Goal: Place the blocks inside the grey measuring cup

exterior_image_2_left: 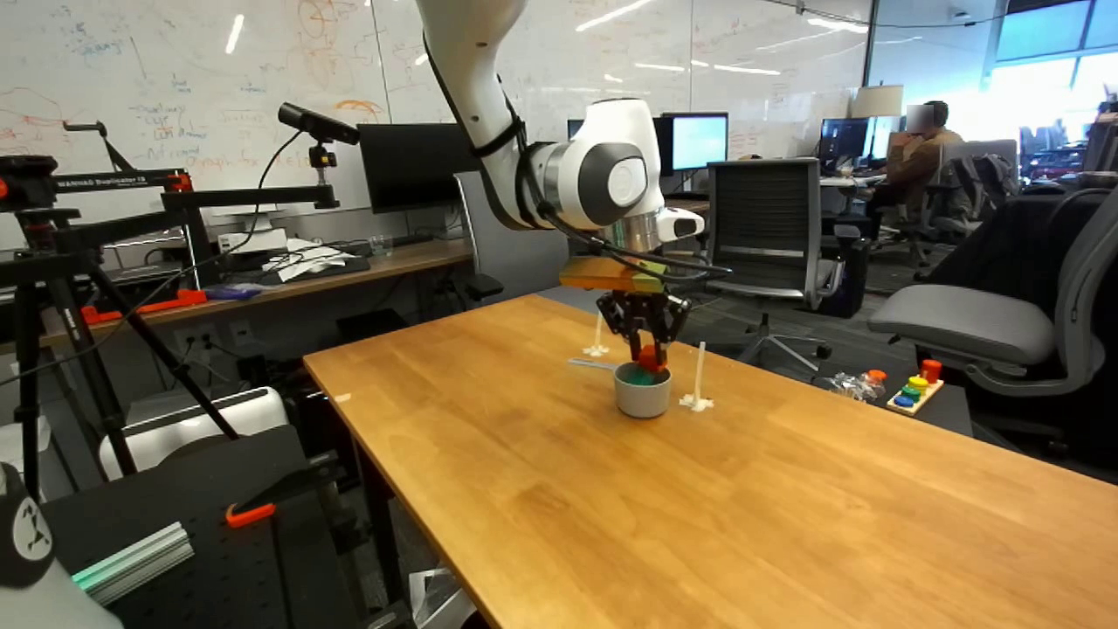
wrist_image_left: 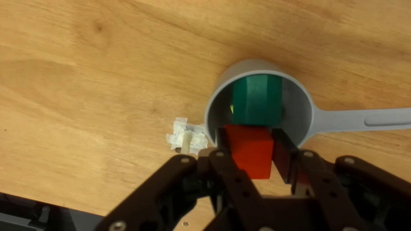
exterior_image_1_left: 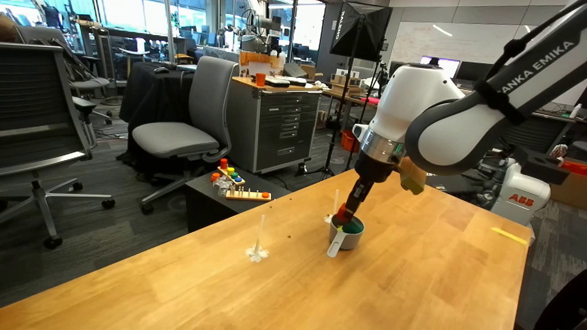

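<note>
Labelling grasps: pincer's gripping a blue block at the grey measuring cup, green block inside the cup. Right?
Colour's wrong: the pincer grips a red block, as the wrist view shows. The rest holds: it's at the grey measuring cup, with the green block inside.

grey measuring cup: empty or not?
Not empty: the wrist view shows a green block inside the cup. The red block is held between the fingers.

wrist view looked down from close above the measuring cup (wrist_image_left: 296,106), in an exterior view windows (exterior_image_1_left: 130,20) lay beyond the surface (exterior_image_1_left: 412,275), in an exterior view a whiteboard (exterior_image_2_left: 262,83), both farther back, sharing measuring cup and arm (exterior_image_1_left: 440,142)
</note>
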{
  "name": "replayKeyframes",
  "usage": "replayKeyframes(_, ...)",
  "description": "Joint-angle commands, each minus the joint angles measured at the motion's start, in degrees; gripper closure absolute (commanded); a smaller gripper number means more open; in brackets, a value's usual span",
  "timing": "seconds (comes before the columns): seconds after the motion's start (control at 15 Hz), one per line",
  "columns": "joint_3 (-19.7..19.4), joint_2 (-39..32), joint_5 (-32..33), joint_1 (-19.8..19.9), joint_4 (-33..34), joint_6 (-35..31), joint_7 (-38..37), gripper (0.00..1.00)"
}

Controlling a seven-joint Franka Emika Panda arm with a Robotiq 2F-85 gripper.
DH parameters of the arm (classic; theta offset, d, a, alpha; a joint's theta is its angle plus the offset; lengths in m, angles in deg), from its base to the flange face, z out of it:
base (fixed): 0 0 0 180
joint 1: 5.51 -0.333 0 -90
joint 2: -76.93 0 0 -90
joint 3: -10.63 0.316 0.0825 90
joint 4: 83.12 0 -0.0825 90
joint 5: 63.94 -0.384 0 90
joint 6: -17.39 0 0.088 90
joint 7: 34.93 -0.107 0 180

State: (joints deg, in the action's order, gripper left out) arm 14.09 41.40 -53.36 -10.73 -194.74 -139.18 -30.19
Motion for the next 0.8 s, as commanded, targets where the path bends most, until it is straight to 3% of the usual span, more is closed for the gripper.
replayKeyframes(0.0, -0.7, -1.7, -0.8, -1.1, 2.7, 1.5, -1.0, 0.88)
replayKeyframes(0.2, -0.6, -2.0, -0.8, -1.2, 3.1, 1.6, -1.0, 0.88)
replayKeyframes(0.27, -0.7, -2.0, -0.8, -1.2, 3.2, 1.8, -1.0, 0.38)
replayKeyframes(0.4, -0.7, -2.0, -0.8, -1.2, 3.3, 2.1, -1.1, 0.33)
replayKeyframes(0.6, -0.9, -1.4, -0.6, -1.2, 3.0, 2.1, -1.1, 0.08)
replayKeyframes(0.73, -1.0, -0.9, -0.6, -1.0, 2.8, 2.0, -0.9, 0.00)
